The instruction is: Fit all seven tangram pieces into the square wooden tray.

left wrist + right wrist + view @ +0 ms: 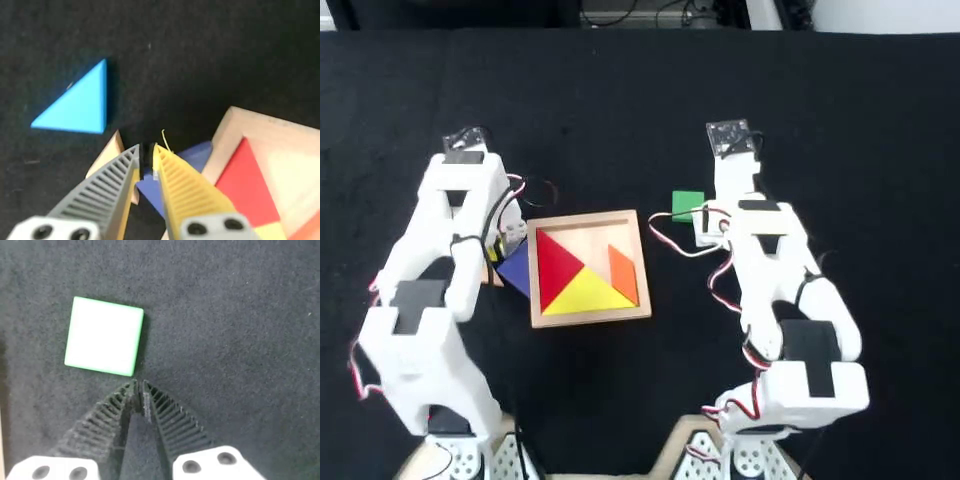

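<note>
I see the green square [104,336] just beside my right pincer [137,387], which is pinched closed and empty. My left pincer [146,150], also closed, hangs over the dark blue piece [195,152] beside the tray [227,129].

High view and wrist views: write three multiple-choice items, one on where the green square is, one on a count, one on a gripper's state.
1. Where is the green square? A in the tray; B on the black cloth outside it; C in a gripper.
2. How many pieces lie in the tray? A three; B five; C seven.
3. The right gripper is: A wide open; B shut on the square; C shut, empty.
Key: B, the square lies flat on the cloth, apart from the tray. A, only the red piece, yellow piece and orange piece are inside. C, its fingertips meet with nothing between.
</note>
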